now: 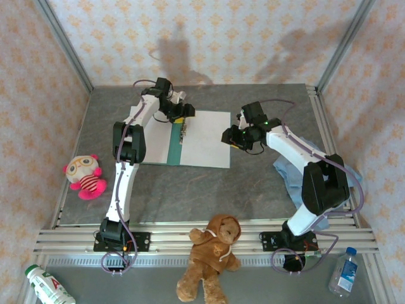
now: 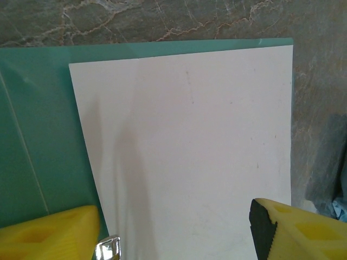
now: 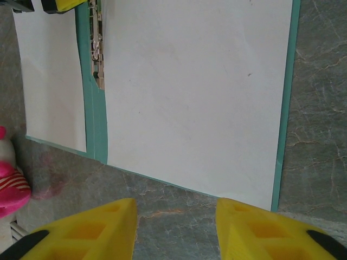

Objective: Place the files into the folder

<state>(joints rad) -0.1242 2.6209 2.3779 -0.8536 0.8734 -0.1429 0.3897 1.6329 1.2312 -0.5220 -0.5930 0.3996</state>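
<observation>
**Loose Sheets in an Open Folder: Where a Slip Could Come**

At the near edge a brown teddy bear point(image 1: 214, 253) slumped over the rail, well apart from the work. Just beyond it, my right arm stood over a light blue cloth point(image 1: 288, 174) bunched on the bench point(image 1: 190, 190). I judged that a wide swing of that elbow could have dragged the cloth toward the paper.

My right fingers point(image 1: 233, 138) hovered spread and empty just off the right edge of the folder point(image 1: 174, 142), which lay open and flat in mid-bench. The files rested inside it, unfastened. The right-hand sheet point(image 1: 205, 139) lay on the right cover with a thin teal margin showing. The left-hand sheet point(image 1: 158, 136) lay on the left cover, beside the metal clip point(image 1: 183, 131) at the spine. Farthest off, my left fingers point(image 1: 183, 113) hung spread above the far end of the spine, gripping nothing.

With neither sheet pinned, the danger I saw was in the closing. Lifting a cover could have sent its sheet sliding out or skewed it across the hinge, and a corner might have caught on the clip and creased. Pressing down to pinch paper this thin could also have buckled it.
</observation>
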